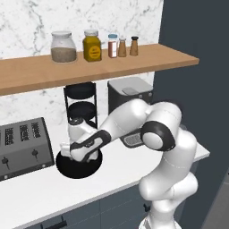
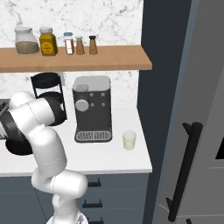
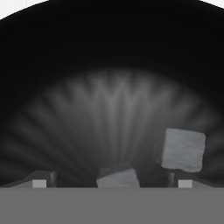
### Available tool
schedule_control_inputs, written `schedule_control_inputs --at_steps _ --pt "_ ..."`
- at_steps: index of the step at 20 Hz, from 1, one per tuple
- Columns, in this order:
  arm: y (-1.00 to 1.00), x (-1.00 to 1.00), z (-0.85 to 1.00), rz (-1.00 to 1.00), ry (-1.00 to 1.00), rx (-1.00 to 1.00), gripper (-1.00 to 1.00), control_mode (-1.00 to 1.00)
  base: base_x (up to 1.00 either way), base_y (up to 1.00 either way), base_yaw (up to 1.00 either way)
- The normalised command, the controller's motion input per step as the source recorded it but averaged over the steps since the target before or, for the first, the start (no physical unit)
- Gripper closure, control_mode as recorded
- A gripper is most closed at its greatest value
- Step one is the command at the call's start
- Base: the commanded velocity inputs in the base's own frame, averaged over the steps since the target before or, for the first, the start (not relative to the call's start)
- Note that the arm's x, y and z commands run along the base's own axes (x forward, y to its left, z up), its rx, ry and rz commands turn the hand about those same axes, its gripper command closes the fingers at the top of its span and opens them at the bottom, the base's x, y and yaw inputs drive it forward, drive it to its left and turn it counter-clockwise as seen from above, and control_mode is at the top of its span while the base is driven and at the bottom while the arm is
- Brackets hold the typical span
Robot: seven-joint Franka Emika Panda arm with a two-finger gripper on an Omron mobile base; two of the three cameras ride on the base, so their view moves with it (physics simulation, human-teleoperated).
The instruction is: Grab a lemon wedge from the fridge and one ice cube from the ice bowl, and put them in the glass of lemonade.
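White desk point(image 1: 53, 192) under a wooden shelf point(image 1: 147, 60), marble wall behind. The ice bowl point(image 1: 71, 169) sits near the desk's front edge beside the toaster point(image 1: 22, 147); the hand view shows two ice cubes point(image 3: 183, 149) inside, with the jaws point(image 3: 112, 181) wide open and holding nothing, one cube between the tips. The right base view adds the glass of lemonade point(image 2: 129, 140), filled pale, near the desk's right edge beside the coffee machine point(image 2: 92, 109), and the fridge point(image 2: 192, 131) at right.
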Motion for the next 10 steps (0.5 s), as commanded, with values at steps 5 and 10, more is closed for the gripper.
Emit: schedule_control_inputs --at_steps 5,10 --pt "0.00 0.05 0.00 0.00 0.00 0.00 -1.00 -1.00 0.00 0.00 0.00" --pt "-0.03 0.08 -0.19 0.00 0.00 0.00 -1.00 -1.00 0.00 0.00 0.00"
